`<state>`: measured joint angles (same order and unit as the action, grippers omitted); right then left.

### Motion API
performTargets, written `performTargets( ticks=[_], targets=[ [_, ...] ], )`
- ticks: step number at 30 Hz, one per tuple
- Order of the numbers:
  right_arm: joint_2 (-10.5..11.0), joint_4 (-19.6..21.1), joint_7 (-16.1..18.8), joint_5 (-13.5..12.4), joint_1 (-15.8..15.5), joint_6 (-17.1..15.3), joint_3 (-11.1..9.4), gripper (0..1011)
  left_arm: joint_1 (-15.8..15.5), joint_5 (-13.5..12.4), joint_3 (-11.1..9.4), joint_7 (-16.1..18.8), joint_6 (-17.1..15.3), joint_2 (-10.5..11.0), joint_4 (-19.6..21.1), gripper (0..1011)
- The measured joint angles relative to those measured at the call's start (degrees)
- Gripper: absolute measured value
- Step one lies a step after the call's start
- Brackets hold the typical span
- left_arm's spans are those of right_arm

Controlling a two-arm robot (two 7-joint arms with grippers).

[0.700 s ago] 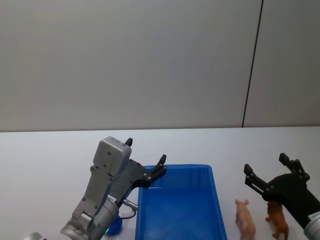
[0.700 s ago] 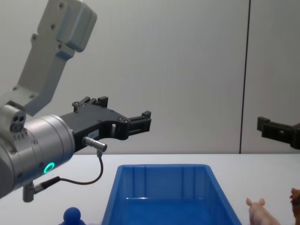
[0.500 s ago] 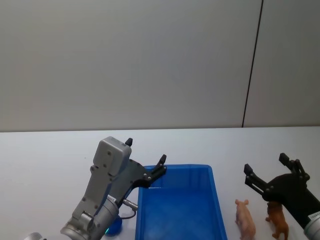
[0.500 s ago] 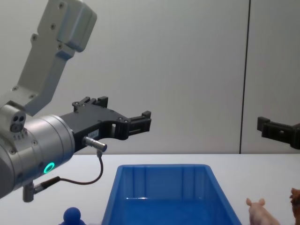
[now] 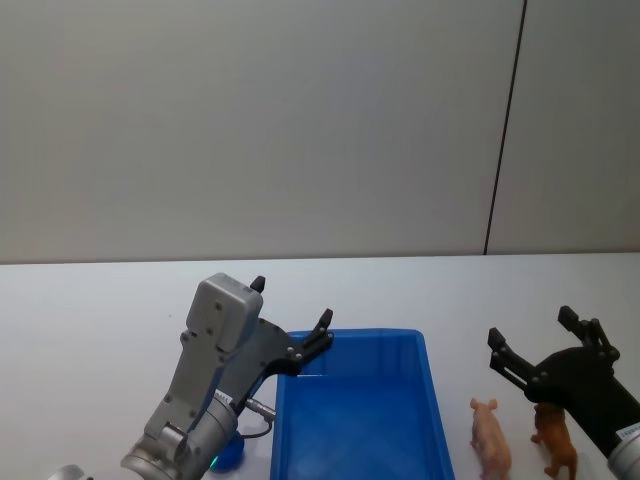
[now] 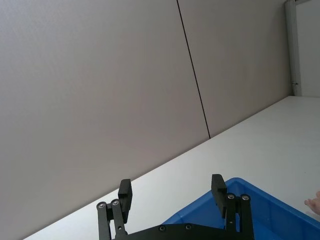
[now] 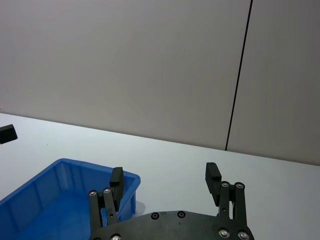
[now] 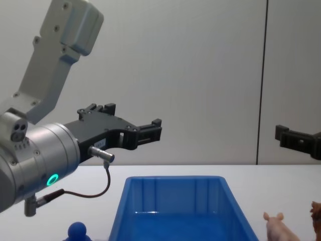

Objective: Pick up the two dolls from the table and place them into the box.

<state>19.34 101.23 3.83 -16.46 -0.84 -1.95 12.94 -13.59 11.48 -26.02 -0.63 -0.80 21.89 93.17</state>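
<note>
Right claw: my right claw hangs at the lower right of the head frame, its fingers spread wide with nothing between them, up off the counter and not down on either figurine.
Left claw: my left claw sits lower left of centre, its fingers also apart and empty. One tip is close by the bin's upper left corner as the head frame shows it.
Pig: the pink pig figurine stands on the counter at the bottom right, just right of the bin, snout pointing up the frame. Nothing touches it.
Brown animal: the brown animal figurine stands just right of the pig. My right claw's body covers part of it, and I cannot tell whether the claw is straight above it or only in front of it.
Bin: the blue plastic bin lies at bottom centre between the two claws, and I see nothing in the part of its floor that shows.
Bystander: a small blue round-topped object sits at the lower left of the chest frame beside the bin. It is not mine to move.
Change: none that I can find. Both claws, both figurines and the bin hold the same places as in the earlier head and chest frames.
Meaning: I read this as a pause before the first reach. Neither doll is lifted, so the job is not yet started. My right claw is the nearer one and would have to drop before closing.
</note>
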Motion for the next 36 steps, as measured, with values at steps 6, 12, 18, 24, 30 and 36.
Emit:
performTargets(
  ticks=[6,12,18,24,30,36],
  targets=[
    [0.2,0.0,0.1,-0.1,0.0,0.0,-0.1,1001,0.0,0.0,0.0,0.0,0.0,0.0,0.0,1000],
    [1.0,0.2,0.9,-0.7,-0.4,-0.7,-0.7,1001,0.0,0.0,0.0,0.0,0.0,0.0,0.0,1001],
    [2.8,1.0,1.5,-2.0,-1.6,-2.6,-1.8,1001,0.0,0.0,0.0,0.0,0.0,0.0,0.0,1001],
    [4.7,1.7,1.7,-3.4,-3.3,-4.9,-2.9,1001,0.0,0.0,0.0,0.0,0.0,0.0,0.0,1001],
    [6.1,1.7,1.4,-4.3,-4.9,-7.0,-3.8,1001,0.0,0.0,0.0,0.0,0.0,0.0,0.0,1000],
    [6.7,0.8,1.3,-5.0,-5.7,-8.7,-4.2,1001,0.0,0.0,0.0,0.0,0.0,0.0,0.0,1001]
  ],
)
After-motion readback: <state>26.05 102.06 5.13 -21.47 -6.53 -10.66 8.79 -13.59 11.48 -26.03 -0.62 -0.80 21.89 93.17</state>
